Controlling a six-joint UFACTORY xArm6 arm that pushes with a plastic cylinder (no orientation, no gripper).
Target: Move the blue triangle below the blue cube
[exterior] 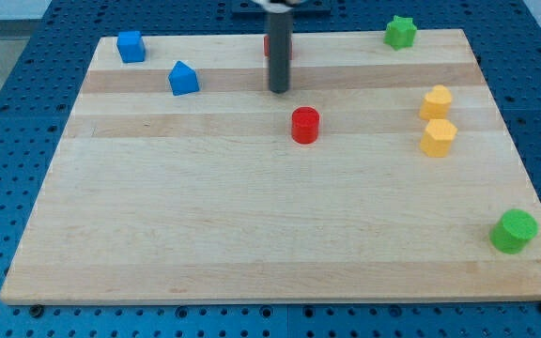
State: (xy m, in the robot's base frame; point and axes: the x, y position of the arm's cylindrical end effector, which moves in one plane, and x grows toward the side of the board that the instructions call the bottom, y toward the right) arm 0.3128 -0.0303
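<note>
No pincer is fitted, so nothing is held; my tip [279,90] is best swung to the view's right of the blue triangle [184,79], w/ it nudged leftward below the blue cube [131,46].

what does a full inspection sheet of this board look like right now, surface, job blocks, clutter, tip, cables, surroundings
surface: wooden board, pale planks, lying flat.
job's things: blue cube at the view's top left corner; blue triangle just right of and below it, apart from it, not yet straight below.
clutter: red cylinder near the middle; a red block mostly hidden behind the rod; green star at top right; two yellow blocks close together at the right; green cylinder at bottom right.
grippers: none; my tip stands right of the blue triangle, above the red cylinder, touching no block.
cables: nothing seen.
surroundings: blue perforated base around the board.
</note>
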